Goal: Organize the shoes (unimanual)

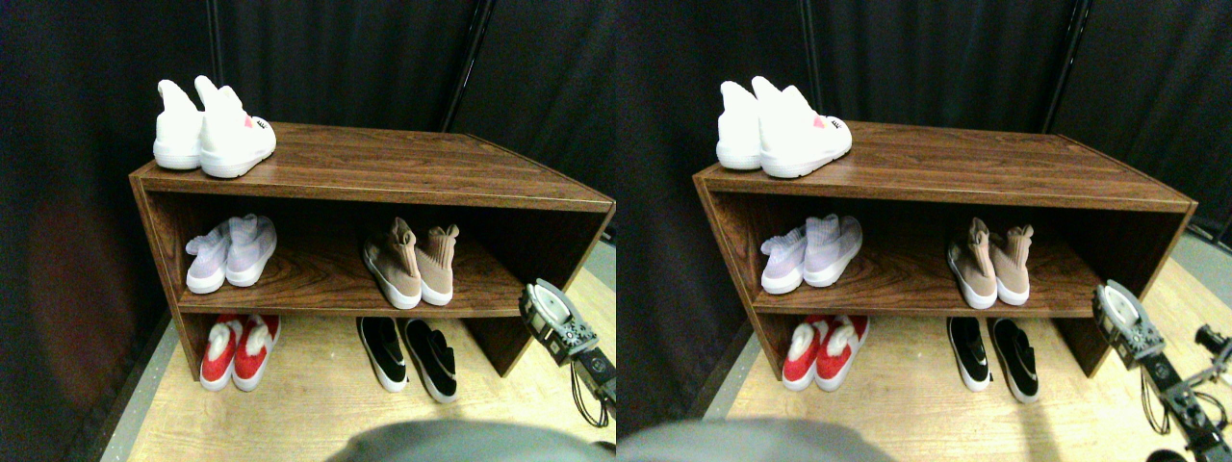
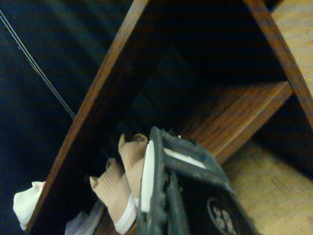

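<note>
Five pairs of shoes sit on a brown wooden rack [image 1: 385, 164]. On the middle shelf, right of centre, stands a tan knit high pair [image 1: 414, 265] with white soles, heels toward me. On the floor below lies a black low pair [image 1: 409, 354]. My right gripper [image 1: 547, 310] hangs in the air at the rack's right front corner, level with the middle shelf's edge and to the right of the tan pair, touching nothing. In the wrist view the tan pair [image 2: 120, 188] shows just past the dark jaw frame, inside the shelf opening.
A white high pair [image 1: 212, 130] stands on the rack's top at the left. A lavender pair [image 1: 231, 252] sits at the middle shelf's left and a red pair [image 1: 239, 349] on the floor beneath. Black curtains hang behind, and light wood floor [image 1: 318, 404] lies in front.
</note>
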`<state>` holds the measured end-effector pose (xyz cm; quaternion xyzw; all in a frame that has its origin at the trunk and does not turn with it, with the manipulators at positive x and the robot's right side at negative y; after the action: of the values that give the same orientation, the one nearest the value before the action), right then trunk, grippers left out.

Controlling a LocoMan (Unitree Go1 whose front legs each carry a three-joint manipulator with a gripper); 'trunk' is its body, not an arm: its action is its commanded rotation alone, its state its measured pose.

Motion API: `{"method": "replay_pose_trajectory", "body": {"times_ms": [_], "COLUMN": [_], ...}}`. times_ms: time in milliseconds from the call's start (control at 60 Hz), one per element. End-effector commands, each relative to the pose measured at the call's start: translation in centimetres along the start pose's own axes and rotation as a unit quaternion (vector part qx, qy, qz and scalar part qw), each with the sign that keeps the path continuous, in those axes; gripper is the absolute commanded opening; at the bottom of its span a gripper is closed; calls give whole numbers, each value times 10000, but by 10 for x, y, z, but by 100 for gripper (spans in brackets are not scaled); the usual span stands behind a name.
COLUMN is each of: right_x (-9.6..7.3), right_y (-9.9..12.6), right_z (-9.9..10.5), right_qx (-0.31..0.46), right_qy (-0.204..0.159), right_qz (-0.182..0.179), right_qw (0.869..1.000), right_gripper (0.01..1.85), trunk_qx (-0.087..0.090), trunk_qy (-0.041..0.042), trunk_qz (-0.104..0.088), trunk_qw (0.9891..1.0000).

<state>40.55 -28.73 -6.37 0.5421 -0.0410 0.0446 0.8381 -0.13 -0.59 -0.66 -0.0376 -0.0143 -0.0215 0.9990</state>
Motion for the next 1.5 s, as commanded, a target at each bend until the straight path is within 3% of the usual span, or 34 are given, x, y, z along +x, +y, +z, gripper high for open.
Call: {"method": "replay_pose_trajectory", "body": {"times_ms": [17, 283, 450, 583, 917, 1083, 1300, 1500], "right_x": [-8, -24, -29, -27, -17, 5, 31, 43], "right_y": [6, -13, -32, -49, -88, -114, -142, -164], "right_z": [-4, -19, -29, -38, -40, -35, -29, -29], "right_qx": [-93, 98, 277, 478, 603, 911, 1218, 1165], "right_qy": [80, 276, 198, 445, -53, -50, -419, -569], "right_qz": [253, 52, -10, -218, -712, -1060, -1429, -1682], "right_qw": [9996, 9996, 9994, 9976, 9956, 9902, 9813, 9772], "right_gripper": [6, 6, 6, 6, 6, 6, 6, 6], "trunk_qx": [-125, -117, -119, -99, -61, -93, -123, -132], "trunk_qy": [90, 309, 390, 460, 490, 480, 473, 468], "trunk_qz": [10, 58, 75, 106, 124, 168, 221, 275], "trunk_qw": [9999, 9994, 9991, 9988, 9987, 9987, 9986, 9984]}}
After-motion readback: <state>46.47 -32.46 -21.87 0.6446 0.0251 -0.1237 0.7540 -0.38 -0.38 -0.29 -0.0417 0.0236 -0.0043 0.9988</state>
